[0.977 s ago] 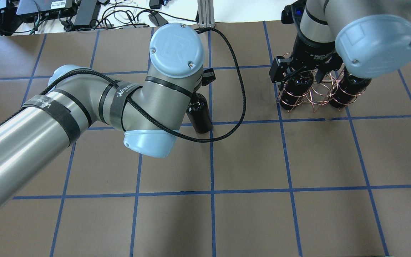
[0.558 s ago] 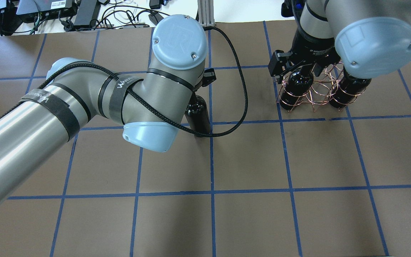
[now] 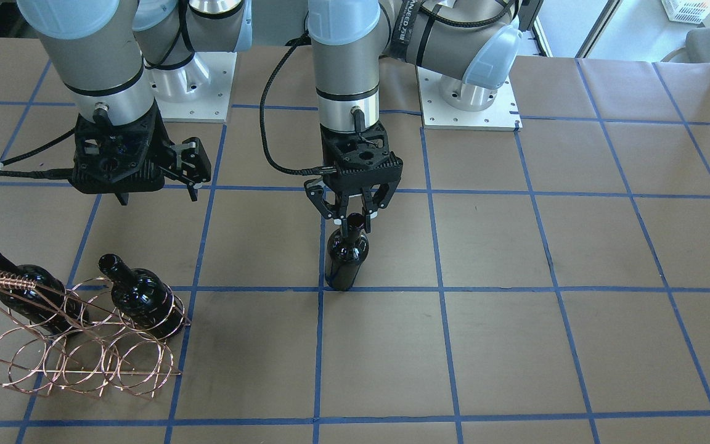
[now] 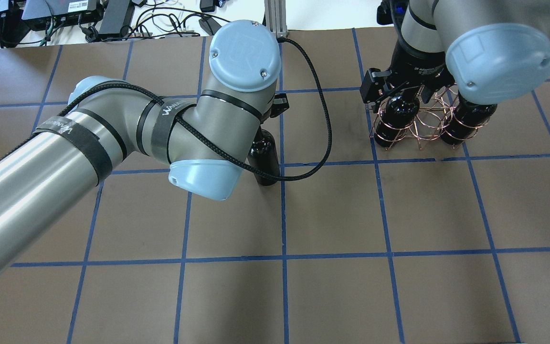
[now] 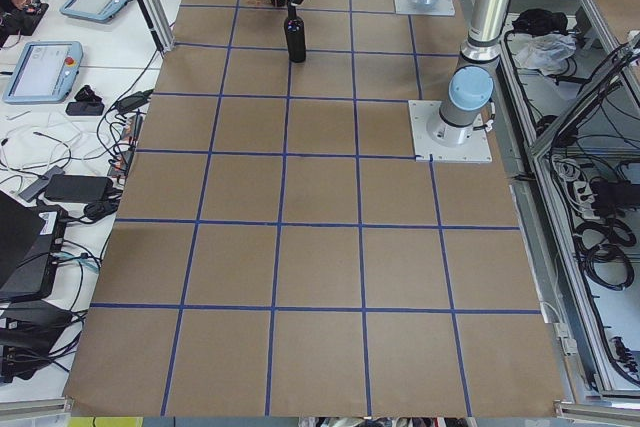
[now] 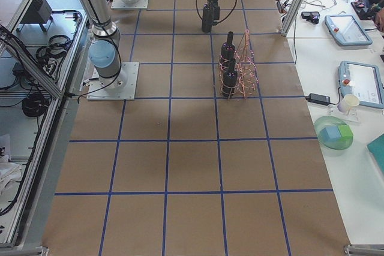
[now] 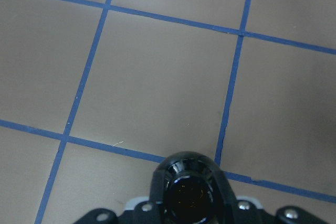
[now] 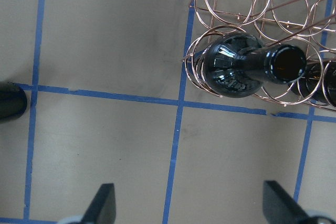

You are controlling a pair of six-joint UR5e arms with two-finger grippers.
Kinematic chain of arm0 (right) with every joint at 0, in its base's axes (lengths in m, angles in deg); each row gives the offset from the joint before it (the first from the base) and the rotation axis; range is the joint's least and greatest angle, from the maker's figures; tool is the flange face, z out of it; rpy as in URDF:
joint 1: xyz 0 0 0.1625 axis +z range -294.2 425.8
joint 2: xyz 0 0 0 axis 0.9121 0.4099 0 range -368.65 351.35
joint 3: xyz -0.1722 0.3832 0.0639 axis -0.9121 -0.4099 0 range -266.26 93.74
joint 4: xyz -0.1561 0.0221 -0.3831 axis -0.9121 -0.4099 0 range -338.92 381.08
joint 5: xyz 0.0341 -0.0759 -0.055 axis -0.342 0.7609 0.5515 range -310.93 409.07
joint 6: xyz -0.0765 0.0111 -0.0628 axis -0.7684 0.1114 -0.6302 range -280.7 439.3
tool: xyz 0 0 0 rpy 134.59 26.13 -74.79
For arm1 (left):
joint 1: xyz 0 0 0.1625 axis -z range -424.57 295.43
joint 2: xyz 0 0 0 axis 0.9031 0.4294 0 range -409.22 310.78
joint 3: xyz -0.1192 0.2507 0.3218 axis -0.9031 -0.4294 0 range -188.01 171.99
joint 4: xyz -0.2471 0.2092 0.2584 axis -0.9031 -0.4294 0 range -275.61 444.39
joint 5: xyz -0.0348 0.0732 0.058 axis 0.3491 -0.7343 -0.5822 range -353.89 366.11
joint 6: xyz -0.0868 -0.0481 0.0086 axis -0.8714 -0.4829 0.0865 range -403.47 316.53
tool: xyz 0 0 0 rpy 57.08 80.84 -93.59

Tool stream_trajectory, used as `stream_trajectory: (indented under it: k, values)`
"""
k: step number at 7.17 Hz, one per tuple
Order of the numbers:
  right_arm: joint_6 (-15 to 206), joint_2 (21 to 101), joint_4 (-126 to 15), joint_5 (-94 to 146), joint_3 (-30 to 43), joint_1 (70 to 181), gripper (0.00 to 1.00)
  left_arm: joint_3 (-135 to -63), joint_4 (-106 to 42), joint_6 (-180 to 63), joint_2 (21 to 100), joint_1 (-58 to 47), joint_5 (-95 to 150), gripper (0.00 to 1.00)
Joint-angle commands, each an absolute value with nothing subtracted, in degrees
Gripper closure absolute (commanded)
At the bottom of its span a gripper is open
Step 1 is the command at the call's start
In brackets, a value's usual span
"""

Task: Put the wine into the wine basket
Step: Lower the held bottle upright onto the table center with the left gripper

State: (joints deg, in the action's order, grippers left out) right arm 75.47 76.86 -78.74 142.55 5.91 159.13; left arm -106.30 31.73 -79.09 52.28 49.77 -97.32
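A glossy black wine bottle (image 3: 347, 259) stands near the table's middle on a blue line. My left gripper (image 3: 353, 217) is shut on its neck from above. Its mouth (image 7: 188, 196) shows between the fingers in the left wrist view. In the overhead view the bottle (image 4: 264, 160) peeks out from under my left wrist. The copper wire basket (image 3: 77, 361) holds two more black bottles (image 3: 34, 293) (image 3: 142, 299) in its outer rings. My right gripper (image 3: 159, 194) is open and empty, above and just behind the basket (image 4: 425, 126). Its fingers (image 8: 104, 203) stand wide apart.
Brown paper with a blue tape grid covers the table (image 4: 332, 215). A black cable (image 4: 320, 119) loops from my left wrist over the table. The arm bases (image 3: 469, 102) stand at the robot's side. Electronics and cables (image 4: 89, 19) lie past the far edge.
My left arm's wrist has shifted slightly to the right and away, with the bottle staying on nearly the same spot. My right gripper has moved forward a little toward the basket's bottle.
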Motion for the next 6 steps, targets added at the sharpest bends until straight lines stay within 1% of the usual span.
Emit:
stream_trajectory:
  k: [1, 2, 3, 4, 6]
  values:
    - [75.5, 76.3, -78.4, 142.8, 5.9, 159.1, 0.0, -106.3, 31.8, -79.0, 52.4, 49.8, -97.3, 1.0]
    - [75.5, 76.3, -78.8, 142.8, 5.9, 159.1, 0.0, -106.4, 31.7, -79.2, 52.5, 49.8, -98.1, 0.83]
    - [75.6, 76.4, -79.0, 142.6, 5.9, 159.1, 0.0, -106.4, 31.7, -78.8, 52.5, 49.8, -99.3, 0.3]
    - [75.6, 76.4, -79.0, 142.7, 5.9, 159.0, 0.0, -106.4, 31.7, -79.1, 52.4, 49.8, -99.3, 0.17]
    - [74.9, 76.4, -79.1, 142.5, 5.9, 159.0, 0.0, -106.2, 32.1, -78.5, 52.1, 49.7, -99.4, 0.15]
